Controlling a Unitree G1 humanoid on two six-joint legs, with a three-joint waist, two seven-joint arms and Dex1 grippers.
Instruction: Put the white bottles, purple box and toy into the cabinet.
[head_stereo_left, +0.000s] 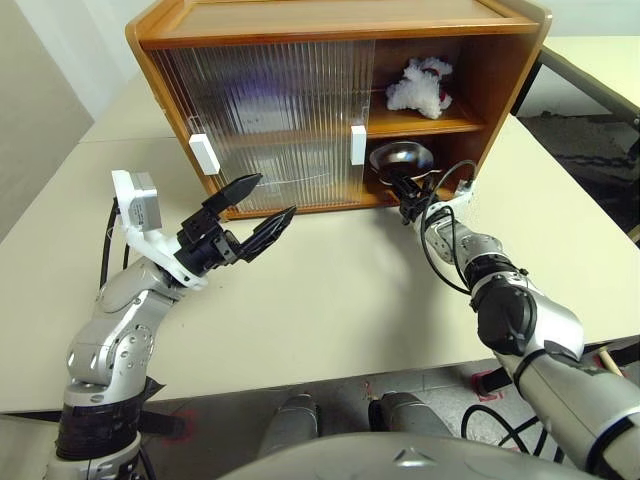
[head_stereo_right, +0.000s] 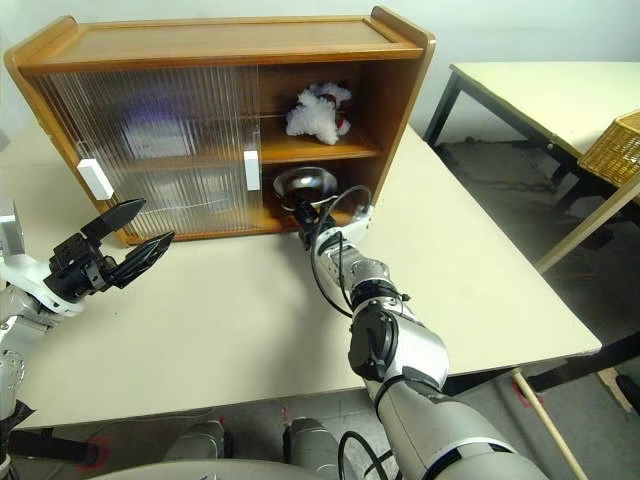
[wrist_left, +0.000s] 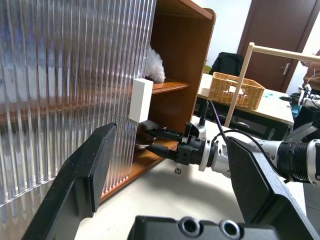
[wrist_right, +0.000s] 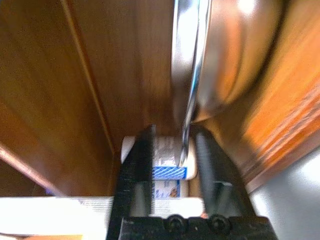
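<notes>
A pale cream table (head_stereo_left: 330, 300) fills the near ground, and the cabinet (head_stereo_left: 300, 25) stands at its far edge with a second table and a wicker basket (head_stereo_right: 612, 148) off beyond it.

Nearest is the left gripper (head_stereo_left: 258, 215), hovering above the table in front of the ribbed sliding doors (head_stereo_left: 265, 120), its black fingers spread wide and holding nothing. Further in, the right gripper (head_stereo_left: 405, 192) reaches level into the open right bay of the cabinet, at the mouth of the lower compartment, right by a round steel bowl (head_stereo_left: 402, 157).

The wrist camera on that arm gives what the head views cannot: the steel bowl's rim sits straight ahead between the two fingers, and beyond it a white bottle (wrist_right: 167, 160) with a blue-printed label stands upright on the wooden floor. The jaws are at the rim rather than around the bottle, so I judge no bottle is being let go. The bowl's rim crowds the fingers, so the way out is straight back.

On the upper shelf lies the toy (head_stereo_left: 420, 88). A purple blur behind the doors may be the purple box (head_stereo_right: 150, 125).
</notes>
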